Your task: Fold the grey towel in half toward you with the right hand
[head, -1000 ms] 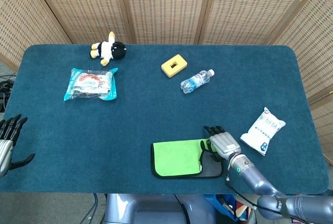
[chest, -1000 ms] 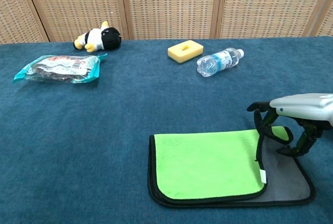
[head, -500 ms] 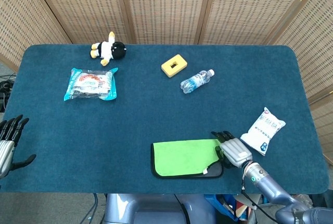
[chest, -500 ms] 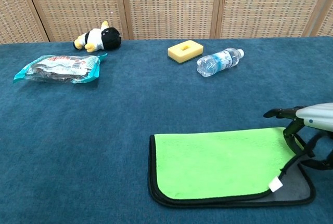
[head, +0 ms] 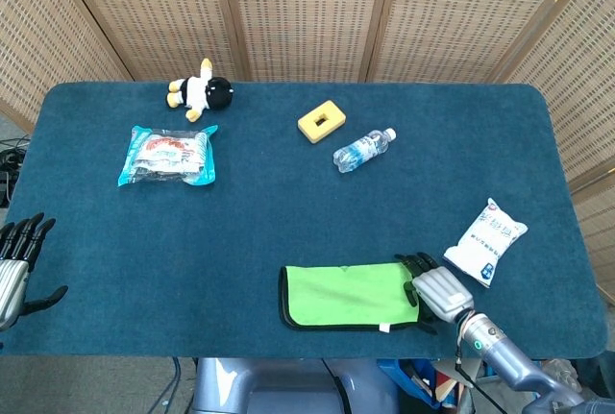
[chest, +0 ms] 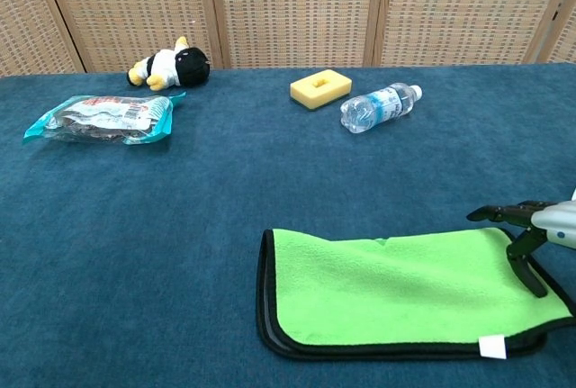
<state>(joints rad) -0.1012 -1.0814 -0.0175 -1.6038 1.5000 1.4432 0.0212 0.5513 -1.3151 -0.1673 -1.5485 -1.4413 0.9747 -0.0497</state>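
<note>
Head view: the towel lies at the near table edge, folded, its green face up. A second ago a grey part still showed at the right end; now green covers it fully. The right hand has moved to the right end of the towel, and I cannot tell whether its fingers still grip the cloth. The white bag lies near, right of the towel. The left hand hovers far left of the towel, fingers spread.

Chest view: the right hand has dark fingers reaching down to the towel at its right end. A white label shows at the near edge. Left of the towel the table is open.
</note>
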